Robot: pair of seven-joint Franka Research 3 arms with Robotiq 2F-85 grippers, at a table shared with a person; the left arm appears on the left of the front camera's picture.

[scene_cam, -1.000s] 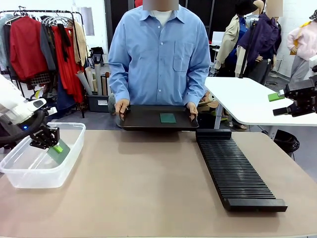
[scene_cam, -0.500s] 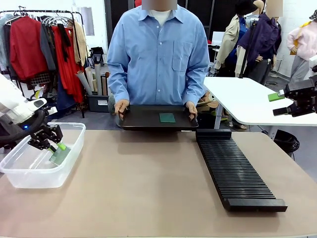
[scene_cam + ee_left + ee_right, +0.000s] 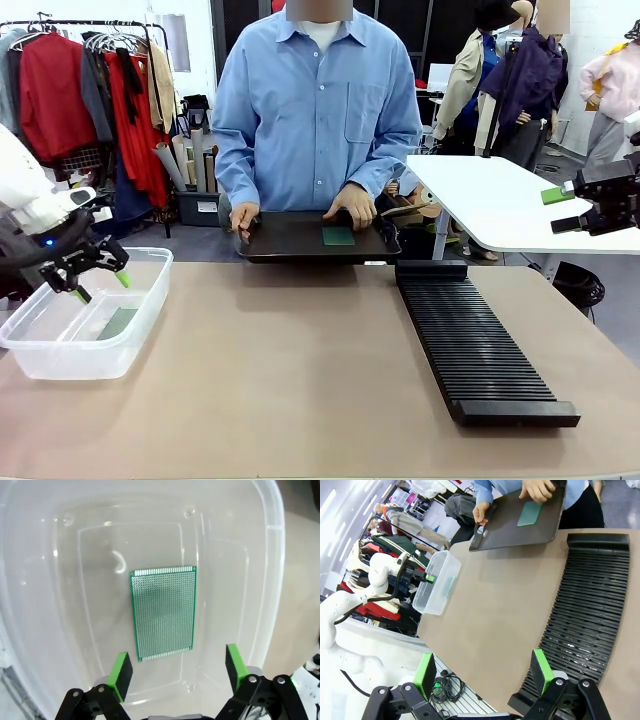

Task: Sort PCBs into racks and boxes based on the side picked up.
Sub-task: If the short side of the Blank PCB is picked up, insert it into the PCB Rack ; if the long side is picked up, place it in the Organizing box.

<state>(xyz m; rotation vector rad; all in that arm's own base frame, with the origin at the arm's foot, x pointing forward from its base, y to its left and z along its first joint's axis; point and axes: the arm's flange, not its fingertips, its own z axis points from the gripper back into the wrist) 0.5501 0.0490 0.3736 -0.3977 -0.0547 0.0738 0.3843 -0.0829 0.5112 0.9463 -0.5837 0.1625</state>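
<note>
Left gripper [image 3: 100,287] hangs over the box [image 3: 60,360], jaws spread wide with nothing between them. In the wrist view [image 3: 177,667] the green pads sit well apart, looking straight down into the box [image 3: 272,580]. One PCB [image 3: 118,322] lies flat on the box's bottom [image 3: 163,612], clear of the fingers.

Right gripper [image 3: 560,210] is up off the right side, away from the table [image 3: 300,380], also wide open and empty; its wrist cam [image 3: 484,672] shows both pads apart above the near end of the rack [image 3: 590,605]. The rack [image 3: 470,340] runs along the table's right side, and I can't see any boards in its slots.

Across the table a person holds a black tray [image 3: 290,240] at the far edge. A second PCB [image 3: 338,237] lies flat on it [image 3: 529,513]. One hand [image 3: 243,215] grips the tray's edge; the other hand [image 3: 352,205] rests on the tray right by that board, fingers at its edge.
</note>
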